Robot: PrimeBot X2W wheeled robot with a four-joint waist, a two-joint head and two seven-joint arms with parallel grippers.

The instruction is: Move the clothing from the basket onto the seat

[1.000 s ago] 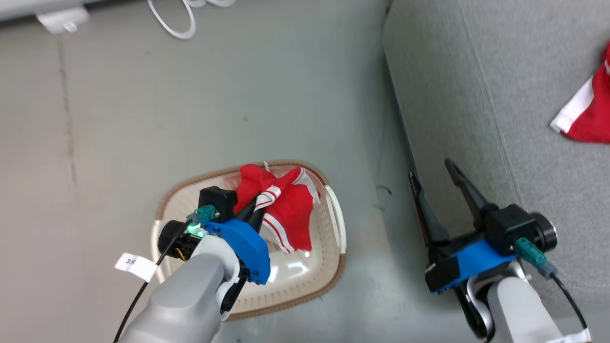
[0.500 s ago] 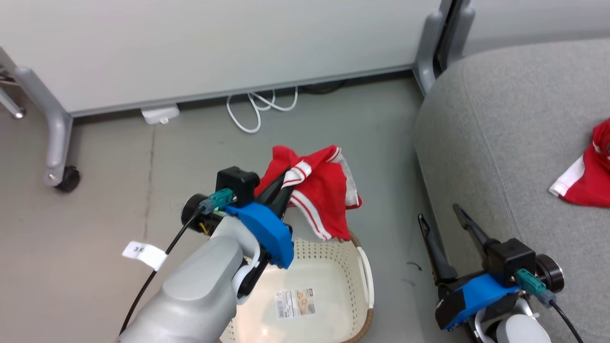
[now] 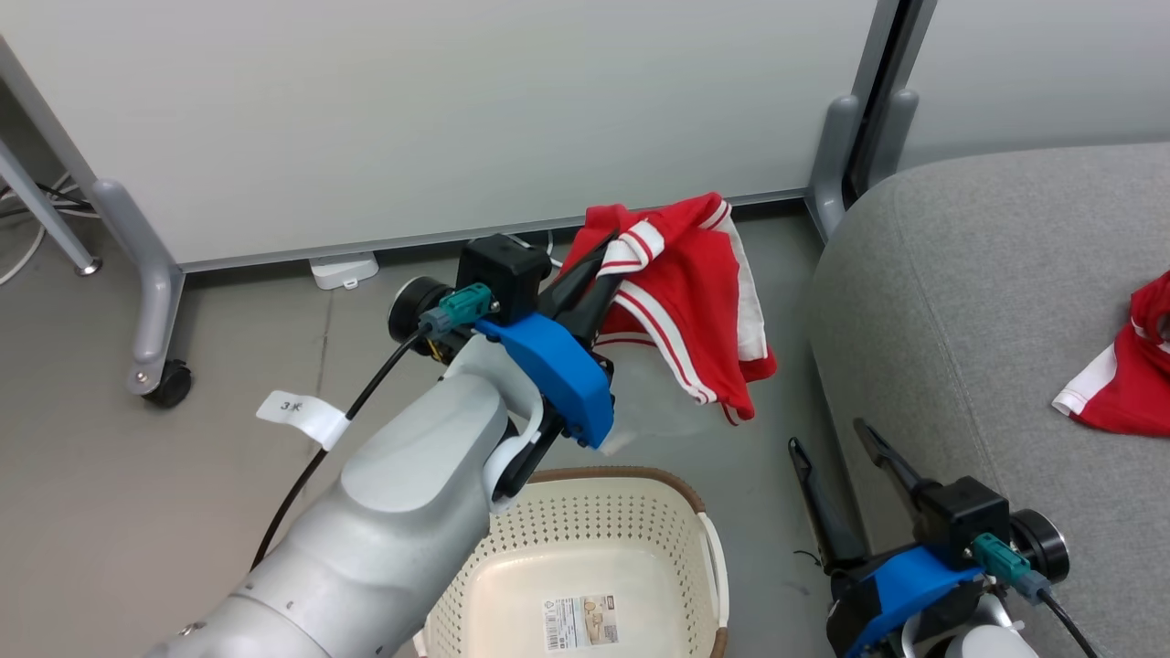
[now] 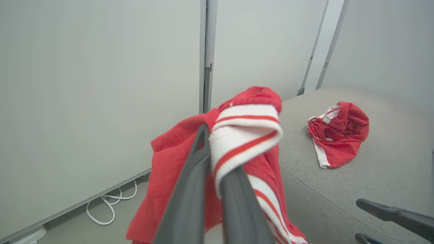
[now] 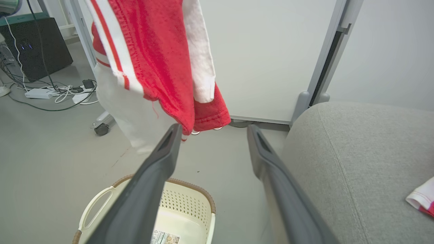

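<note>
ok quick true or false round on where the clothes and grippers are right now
1. The left gripper is shut on a red striped garment. True.
2. That garment lies inside the laundry basket. False: it hangs in the air over the floor, beyond the basket's far rim.
3. The right gripper is clamped on a garment. False: its jaws stand open with nothing between them, low beside the front of the sofa seat.
4. A second red garment lies on the sofa seat. True.
</note>
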